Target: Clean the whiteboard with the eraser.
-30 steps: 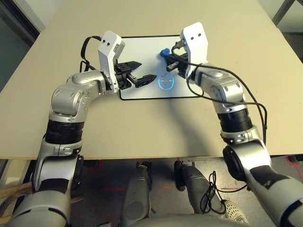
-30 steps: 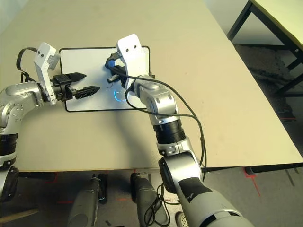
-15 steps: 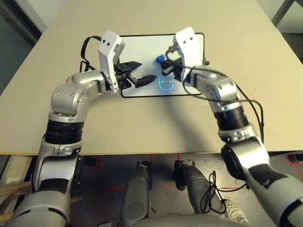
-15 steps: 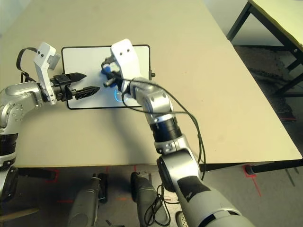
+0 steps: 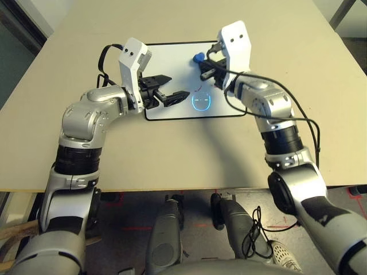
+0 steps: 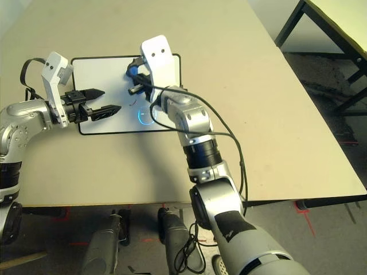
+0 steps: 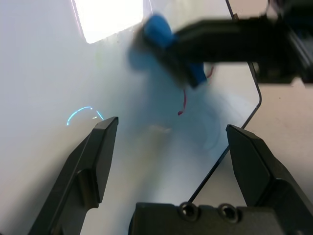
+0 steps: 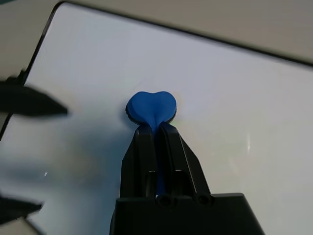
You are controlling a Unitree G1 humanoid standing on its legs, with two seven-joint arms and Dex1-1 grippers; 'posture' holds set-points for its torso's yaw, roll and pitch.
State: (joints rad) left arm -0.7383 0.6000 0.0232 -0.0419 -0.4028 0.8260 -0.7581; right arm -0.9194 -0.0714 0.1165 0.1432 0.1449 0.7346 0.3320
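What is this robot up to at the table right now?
The right gripper is shut on the blue eraser, holding it over the whiteboard on the table. A thin red mark and a light-blue reflection are on the board. The left gripper is open over the board's near-left part, holding nothing.

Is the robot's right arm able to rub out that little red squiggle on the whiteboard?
Probably yes: the right tool grips the eraser over the whiteboard, the red mark lies just beside it, nothing between.

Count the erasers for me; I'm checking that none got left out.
1: the eraser is pinched in the right hand over the whiteboard.
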